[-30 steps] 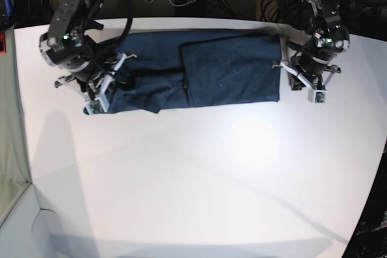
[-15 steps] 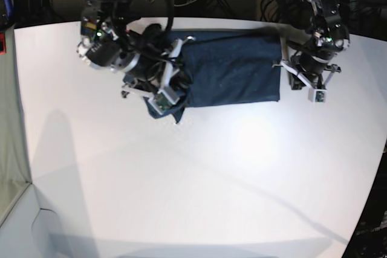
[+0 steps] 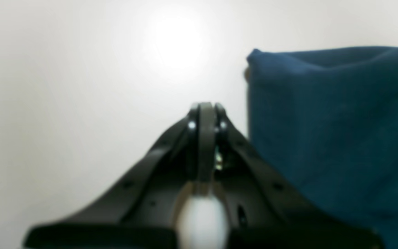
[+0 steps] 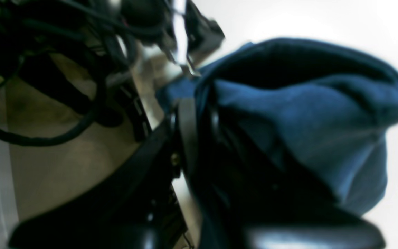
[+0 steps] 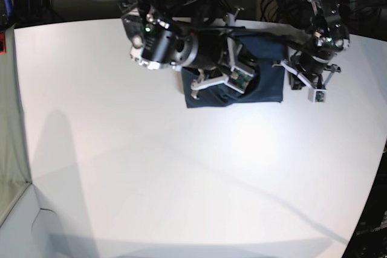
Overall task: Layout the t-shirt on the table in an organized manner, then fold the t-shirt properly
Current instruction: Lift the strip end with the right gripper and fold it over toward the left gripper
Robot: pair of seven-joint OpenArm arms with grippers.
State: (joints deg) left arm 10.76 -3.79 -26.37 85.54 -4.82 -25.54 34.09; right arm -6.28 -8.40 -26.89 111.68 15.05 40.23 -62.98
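In the left wrist view the left gripper point(image 3: 204, 109) has its jaws pressed together on nothing, above the white table point(image 3: 64, 86), just beside the navy t-shirt point(image 3: 333, 121). In the right wrist view the right gripper point(image 4: 199, 110) is clamped on a fold of that cloth. In the base view the shirt lies folded at the table's far edge under the right arm; no writing is readable.

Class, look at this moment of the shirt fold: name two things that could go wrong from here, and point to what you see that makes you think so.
1. The right gripper holds a bunched wad of the t-shirt, not a flat edge, so the fold may land lumpy or crooked.
2. The left gripper is shut on nothing beside the shirt on the table, so that side is unpinned and could slide as the right arm carries cloth across.
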